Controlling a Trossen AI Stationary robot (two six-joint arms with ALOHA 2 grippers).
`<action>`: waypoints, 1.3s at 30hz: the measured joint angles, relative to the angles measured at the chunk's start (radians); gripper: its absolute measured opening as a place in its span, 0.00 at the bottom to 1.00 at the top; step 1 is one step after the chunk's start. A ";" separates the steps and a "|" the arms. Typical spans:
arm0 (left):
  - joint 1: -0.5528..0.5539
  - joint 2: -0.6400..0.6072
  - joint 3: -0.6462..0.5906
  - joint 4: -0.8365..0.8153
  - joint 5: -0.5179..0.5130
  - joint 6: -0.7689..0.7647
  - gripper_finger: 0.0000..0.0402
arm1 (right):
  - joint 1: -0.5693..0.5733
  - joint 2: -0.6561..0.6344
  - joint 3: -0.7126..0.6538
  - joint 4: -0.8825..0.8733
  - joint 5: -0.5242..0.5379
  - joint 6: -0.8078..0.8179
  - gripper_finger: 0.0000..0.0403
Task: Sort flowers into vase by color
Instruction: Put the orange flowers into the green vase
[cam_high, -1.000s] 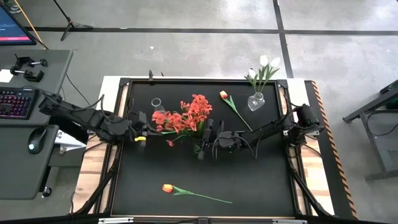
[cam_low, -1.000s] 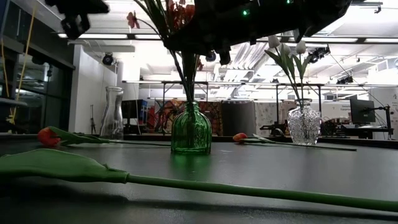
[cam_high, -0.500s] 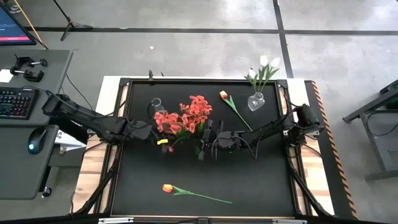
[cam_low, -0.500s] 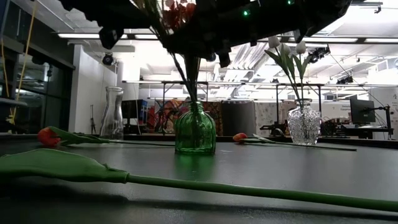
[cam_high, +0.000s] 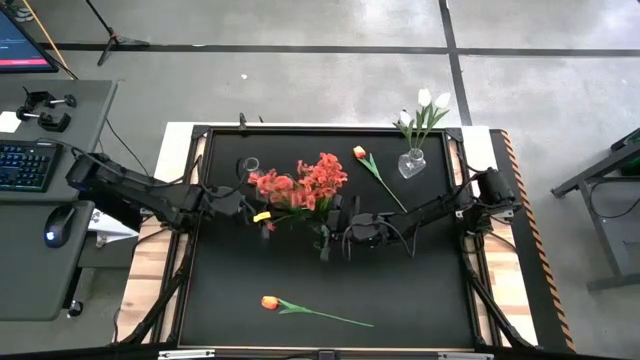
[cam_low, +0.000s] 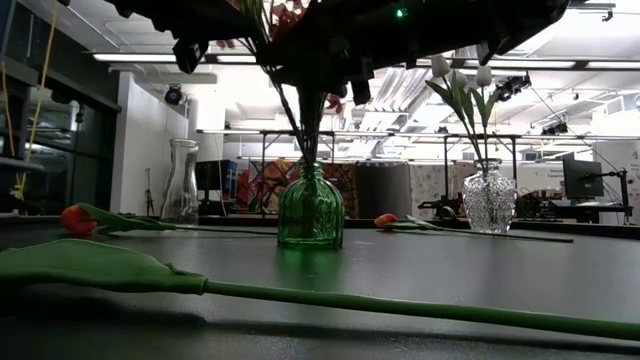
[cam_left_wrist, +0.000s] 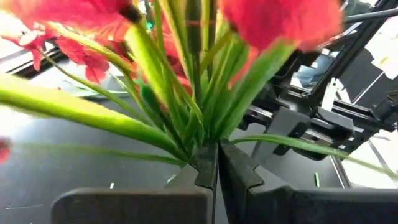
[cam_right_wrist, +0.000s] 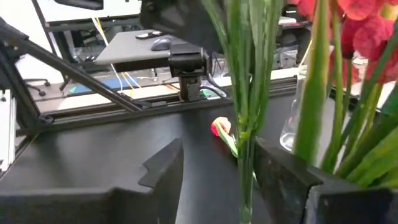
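A bushy bunch of red-orange flowers (cam_high: 300, 183) stands with its stems in a green vase (cam_low: 310, 215) mid-table. My left gripper (cam_high: 262, 215) is shut at the bunch's left side, under the blossoms. My right gripper (cam_right_wrist: 217, 168) is open just right of the vase. A thin green stem (cam_right_wrist: 245, 134) stands between its fingers, and I cannot tell whether a finger touches it. White tulips (cam_high: 425, 108) stand in a clear vase (cam_high: 411, 163) at the far right. Three orange tulips (cam_high: 372, 172) (cam_high: 300, 306) lie flat on the table. My left gripper has its shut fingertips (cam_left_wrist: 208, 158) against the red-orange bunch's green stems (cam_left_wrist: 186, 134), where they draw together below the blossoms. It comes in about level from the table's left. Whether a stem is pinched between the tips cannot be seen. The bunch leans in the green vase.
An empty clear vase (cam_high: 249, 166) stands at the far left of the mat, close to my left arm. Bare mat lies between the green vase and the near orange tulip. The black frame rail (cam_high: 330, 129) borders the far edge.
My left gripper has gone toward the table's right, in under the red-orange blossoms, then a little toward the far edge. The bunch has tipped toward the right and far side, and its blossoms have gathered closer together. The green vase has shifted slightly on the mat.
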 joint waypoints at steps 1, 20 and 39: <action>0.000 0.000 0.000 0.001 0.000 0.000 0.00 | 0.003 0.000 0.000 0.000 0.000 0.002 0.44; 0.001 0.000 0.000 -0.019 0.024 0.077 0.00 | 0.058 -0.021 0.000 0.008 0.021 -0.045 0.41; -0.004 0.000 0.000 -0.009 0.059 0.078 0.00 | 0.082 -0.054 0.000 0.041 -0.023 -0.076 0.41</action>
